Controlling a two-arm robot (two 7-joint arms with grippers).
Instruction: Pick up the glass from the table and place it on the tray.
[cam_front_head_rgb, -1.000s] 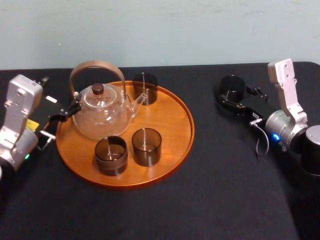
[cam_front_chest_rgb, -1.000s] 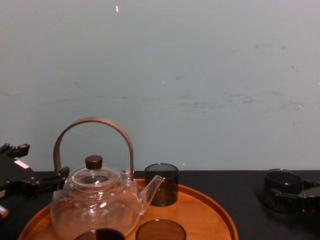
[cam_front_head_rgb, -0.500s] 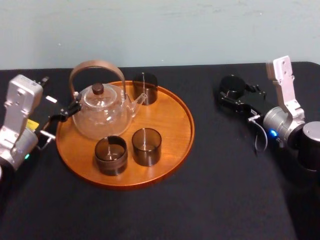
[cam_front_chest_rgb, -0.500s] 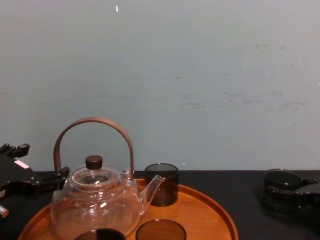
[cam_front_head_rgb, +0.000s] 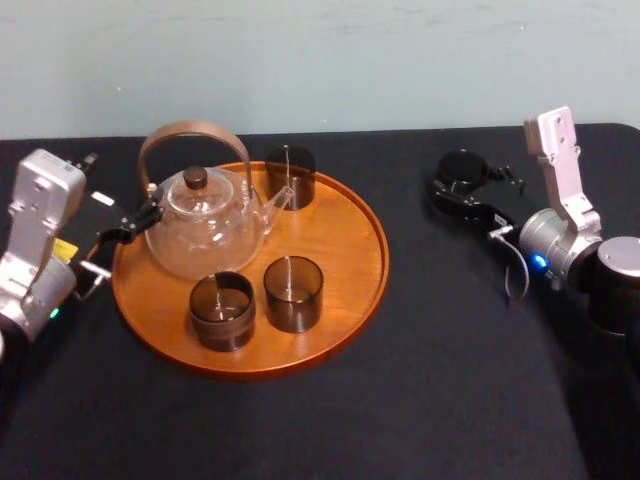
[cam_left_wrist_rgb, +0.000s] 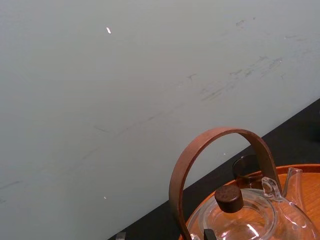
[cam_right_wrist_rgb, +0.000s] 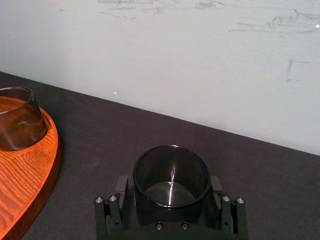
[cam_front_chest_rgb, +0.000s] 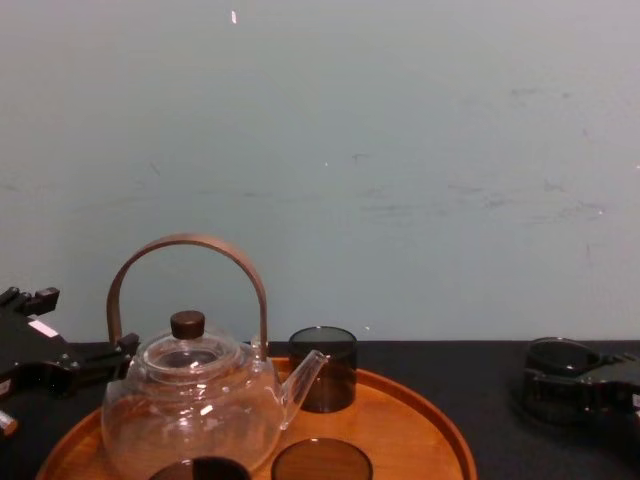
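Three smoky cups (cam_front_head_rgb: 293, 293) stand on the tray (cam_front_head_rgb: 350, 250); left gripper (cam_front_head_rgb: 128, 228) idles at its left rim. Farther back, well right of the tray, right gripper (cam_front_head_rgb: 460, 195) has its jaws open around the glass (cam_right_wrist_rgb: 171, 175) on the tabletop (cam_front_head_rgb: 420, 380). Lift straight, clear the rim, and lower onto bare wood.

The tray (cam_front_head_rgb: 345, 255) is smooth, grained orange-brown wood with a soft sheen, lying on the matt black table (cam_front_head_rgb: 420, 400). The teapot (cam_front_head_rgb: 205, 235) on the tray is clear glossy glass; the glass (cam_front_head_rgb: 463, 168) right of the tray is smoky, shiny.
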